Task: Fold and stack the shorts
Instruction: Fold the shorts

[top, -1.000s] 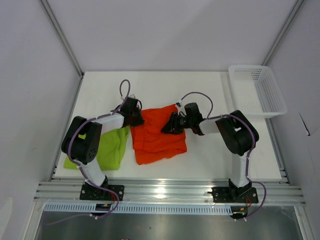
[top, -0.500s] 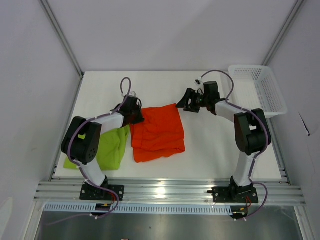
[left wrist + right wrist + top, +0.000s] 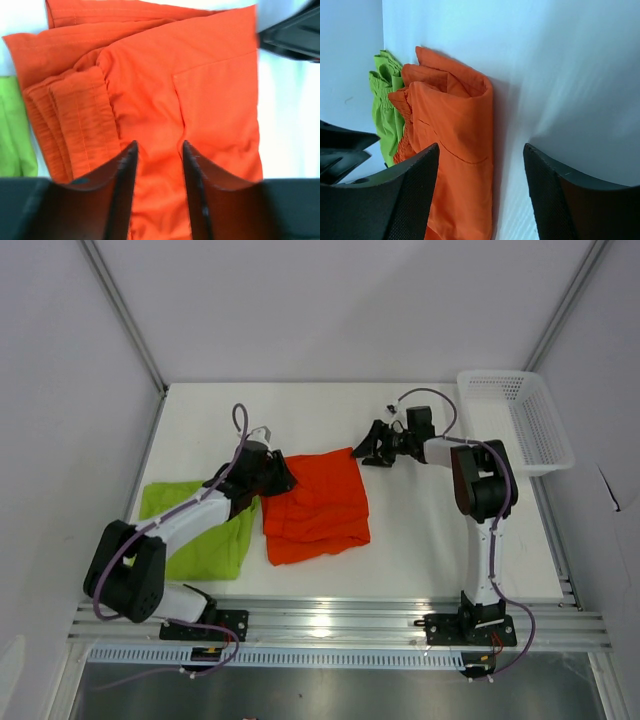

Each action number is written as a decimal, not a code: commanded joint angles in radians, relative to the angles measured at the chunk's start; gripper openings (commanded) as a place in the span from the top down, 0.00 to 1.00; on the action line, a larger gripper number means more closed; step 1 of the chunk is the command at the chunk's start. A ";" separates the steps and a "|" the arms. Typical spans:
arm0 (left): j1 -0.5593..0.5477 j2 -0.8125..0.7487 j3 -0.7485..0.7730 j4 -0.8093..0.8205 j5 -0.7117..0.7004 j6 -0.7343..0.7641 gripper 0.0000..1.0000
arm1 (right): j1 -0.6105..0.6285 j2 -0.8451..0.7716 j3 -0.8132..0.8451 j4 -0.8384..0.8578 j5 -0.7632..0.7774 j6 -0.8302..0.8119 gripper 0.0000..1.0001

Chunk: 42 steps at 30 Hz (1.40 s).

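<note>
The orange-red shorts lie folded in the middle of the table, and the left wrist view shows their gathered waistband on the left. The lime green shorts lie flat just left of them, touching their edge. My left gripper hovers over the orange pair's far left corner. Its jaws stand apart over the cloth, gripping nothing. My right gripper is open and empty, just off the orange pair's far right corner, and the folded edge shows between its fingers.
A white mesh basket stands at the table's back right corner. The table's raised metal rail runs along the near edge by both arm bases. Grey walls close in the left, back and right sides.
My left gripper has opened and let go of the orange shorts, and its arm has stretched out lower, uncovering more green cloth. My right gripper opened and pulled back off the orange shorts.
</note>
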<state>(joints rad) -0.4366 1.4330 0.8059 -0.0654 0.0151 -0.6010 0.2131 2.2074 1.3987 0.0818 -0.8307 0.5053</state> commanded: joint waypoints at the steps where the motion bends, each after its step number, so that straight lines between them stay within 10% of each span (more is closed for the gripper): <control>1: -0.016 -0.117 -0.036 -0.020 0.011 0.000 0.53 | 0.031 0.051 0.045 0.022 -0.045 -0.001 0.30; 9: -0.025 -0.221 -0.111 -0.068 0.014 0.004 0.50 | 0.103 0.112 0.098 0.013 -0.053 0.021 0.53; 12: -0.025 -0.255 -0.135 -0.076 0.013 0.007 0.50 | 0.115 0.118 0.125 0.004 -0.047 0.030 0.74; 13: -0.024 -0.261 -0.139 -0.077 0.013 0.006 0.50 | 0.115 0.115 0.129 0.010 -0.039 0.038 0.98; 19: -0.024 -0.295 -0.160 -0.085 0.009 0.006 0.49 | 0.019 -0.021 -0.094 0.341 0.161 0.300 1.00; 27: -0.025 -0.310 -0.172 -0.079 0.029 0.000 0.49 | -0.031 -0.559 -0.864 0.679 0.636 0.502 1.00; 32: -0.025 -0.307 -0.186 -0.088 0.023 0.001 0.38 | 0.274 -0.852 -1.020 0.330 0.977 0.484 0.32; 37: -0.024 -0.312 -0.192 -0.108 0.010 0.001 0.20 | 0.543 -1.119 -1.202 0.224 0.959 0.622 0.18; 42: -0.022 -0.296 -0.157 -0.169 -0.010 0.018 0.11 | 0.542 -1.368 -1.170 -0.104 0.987 0.532 0.05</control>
<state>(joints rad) -0.4564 1.1446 0.6170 -0.1982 0.0254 -0.6003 0.7624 0.9558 0.1905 0.1974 0.0616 1.0752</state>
